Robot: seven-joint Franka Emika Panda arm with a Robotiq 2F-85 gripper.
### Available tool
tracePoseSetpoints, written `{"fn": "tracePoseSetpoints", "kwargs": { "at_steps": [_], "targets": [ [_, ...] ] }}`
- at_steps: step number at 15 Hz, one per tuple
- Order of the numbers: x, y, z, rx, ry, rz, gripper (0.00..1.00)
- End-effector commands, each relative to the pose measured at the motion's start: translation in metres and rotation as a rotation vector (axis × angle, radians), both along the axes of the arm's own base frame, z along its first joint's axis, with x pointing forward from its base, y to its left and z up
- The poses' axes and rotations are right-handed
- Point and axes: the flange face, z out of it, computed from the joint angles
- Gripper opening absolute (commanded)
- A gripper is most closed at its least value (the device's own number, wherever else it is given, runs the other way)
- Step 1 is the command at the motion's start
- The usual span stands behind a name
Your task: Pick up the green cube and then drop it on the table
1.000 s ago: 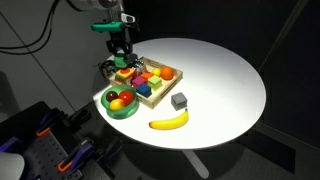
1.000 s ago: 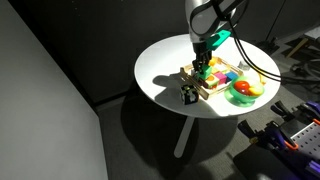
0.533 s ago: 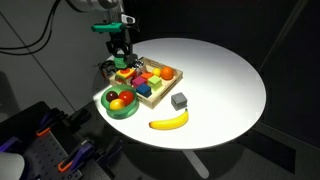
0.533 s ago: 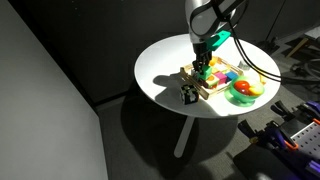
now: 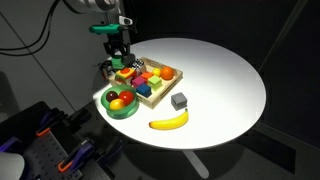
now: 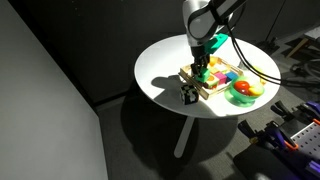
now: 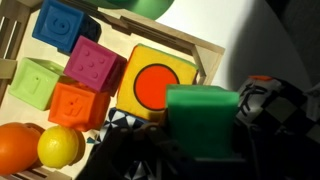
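- Green cube (image 7: 203, 118) caught in the claw (image 7: 203, 148), close under the wrist camera and looming larger than the other blocks.
- Dark, blurred fingers (image 7: 135, 155) on either side of it, closed only as far as the cube's width.
- Cube lifted off the counter (image 5: 230, 70), above the rim of the wooden tray (image 5: 160, 93) in the wrist view; exact height impossible to judge.
- Claw (image 5: 120, 62) hanging over one end of the tray in both exterior views, pointing straight down; cube visible in its grip there.
- Packed inside the tray, seen from the wrist: blue block (image 7: 62, 25), pink block (image 7: 95, 65), light green block (image 7: 35, 82), orange block (image 7: 80, 105) and a yellow block (image 7: 155, 85) with a red disc on its face.
- Round green bowl (image 5: 120, 106) just beside the tray, with orange and yellow fruit in it.
- Dark grey cube (image 5: 179, 100) alone on the white top, near the tray.
- Banana (image 5: 169, 121) lying flat farther out, toward the counter's edge.
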Motion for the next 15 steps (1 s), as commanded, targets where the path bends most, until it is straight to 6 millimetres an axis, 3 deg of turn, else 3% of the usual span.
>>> {"fn": "tracePoseSetpoints", "kwargs": {
  "at_steps": [1, 9, 15],
  "targets": [
    [0.0, 0.017, 0.003, -0.003, -0.02, 0.009, 0.24],
    [0.002, 0.047, 0.01, -0.003, -0.089, -0.026, 0.24],
    [0.01, 0.055, 0.013, 0.003, -0.138, -0.091, 0.24]
  ]
}}
